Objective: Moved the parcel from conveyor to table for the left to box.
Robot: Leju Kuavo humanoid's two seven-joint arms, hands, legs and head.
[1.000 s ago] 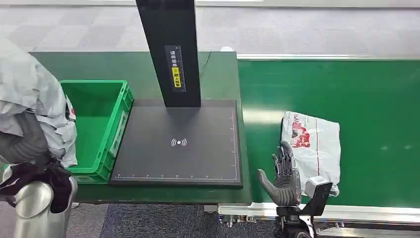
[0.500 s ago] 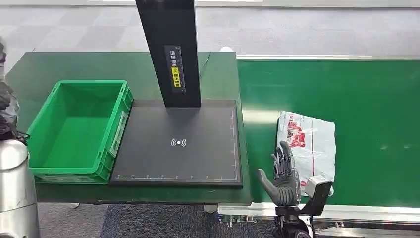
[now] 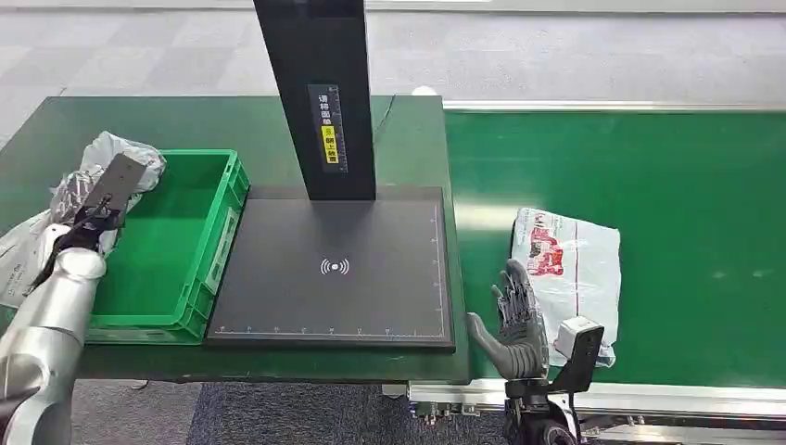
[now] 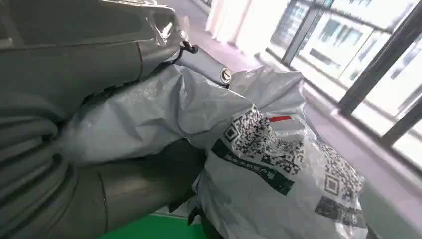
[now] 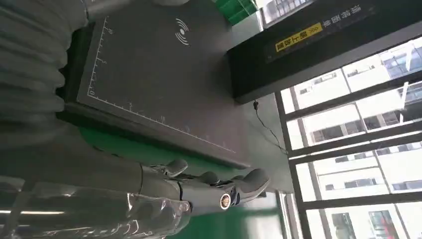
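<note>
At the left edge of the head view, the robot's left hand (image 3: 82,225) grips a crumpled grey parcel (image 3: 119,158) over the left rim of a green box (image 3: 219,236), which sits on the dark green table (image 3: 185,120). In the centre lies a black scanner pad (image 3: 371,297) with a black post (image 3: 320,93) rising to the top of the frame. On the right, a white parcel (image 3: 575,269) with red print lies on the green conveyor (image 3: 686,185). The right hand (image 3: 512,324), fingers spread and holding nothing, hovers at that parcel's lower-left edge.
</note>
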